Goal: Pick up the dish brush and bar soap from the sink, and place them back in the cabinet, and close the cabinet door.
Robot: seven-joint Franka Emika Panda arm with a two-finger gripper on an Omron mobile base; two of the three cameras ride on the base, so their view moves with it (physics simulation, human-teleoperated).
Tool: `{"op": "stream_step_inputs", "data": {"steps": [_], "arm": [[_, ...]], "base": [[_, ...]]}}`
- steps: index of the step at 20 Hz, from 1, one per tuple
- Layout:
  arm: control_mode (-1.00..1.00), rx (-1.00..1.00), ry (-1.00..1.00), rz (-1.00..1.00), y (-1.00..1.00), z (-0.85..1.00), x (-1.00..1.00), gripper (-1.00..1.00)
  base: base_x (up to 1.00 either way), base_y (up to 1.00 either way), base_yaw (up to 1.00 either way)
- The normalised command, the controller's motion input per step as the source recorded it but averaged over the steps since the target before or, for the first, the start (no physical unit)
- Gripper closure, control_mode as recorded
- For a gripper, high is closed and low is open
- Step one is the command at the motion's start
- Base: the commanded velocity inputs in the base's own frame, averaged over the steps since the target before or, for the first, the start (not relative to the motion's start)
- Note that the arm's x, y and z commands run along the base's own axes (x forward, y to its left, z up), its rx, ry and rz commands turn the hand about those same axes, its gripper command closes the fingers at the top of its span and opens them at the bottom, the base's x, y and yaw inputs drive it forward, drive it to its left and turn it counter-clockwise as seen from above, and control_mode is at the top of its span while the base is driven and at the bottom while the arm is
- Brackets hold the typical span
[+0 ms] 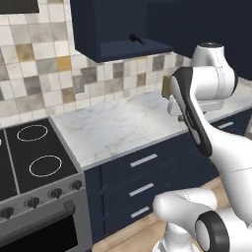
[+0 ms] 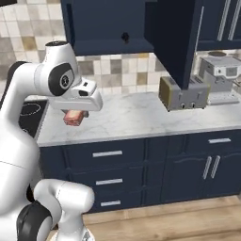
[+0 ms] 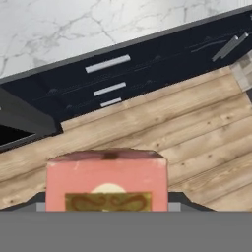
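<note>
My gripper is shut on the bar soap, a pinkish-red block hanging under the hand, out over the counter's front edge. In the hand view the bar soap fills the space between my dark fingertips, with wooden floor and navy drawers beyond it. The dish brush lies on the shelf floor of the open navy cabinet; the right base view shows the dish brush as a small dark shape there. The cabinet door stands swung out, open. The sink is out of view.
A white marble counter runs under the cabinet. A toaster stands on it below the open door, with a grey appliance beyond. A black stove lies to the left. Navy drawers are below.
</note>
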Motion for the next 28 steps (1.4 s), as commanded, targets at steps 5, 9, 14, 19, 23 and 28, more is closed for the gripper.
{"op": "stream_step_inputs", "data": {"steps": [5,9,14,19,23,28], "arm": [[1.0,0.0,0.0,0.0,0.0,0.0,0.0,1.0],[1.0,0.0,0.0,0.0,0.0,0.0,0.0,1.0],[1.0,0.0,0.0,0.0,0.0,0.0,0.0,1.0],[1.0,0.0,0.0,0.0,0.0,0.0,0.0,1.0],[1.0,0.0,0.0,0.0,0.0,0.0,0.0,1.0],[1.0,0.0,0.0,0.0,0.0,0.0,0.0,1.0]], "base": [[0.64,-0.23,0.01],[0.45,-0.33,-0.02],[0.42,-0.24,-0.05],[0.32,-0.14,-0.11],[0.42,0.0,-0.01],[0.56,0.0,0.0]]}}
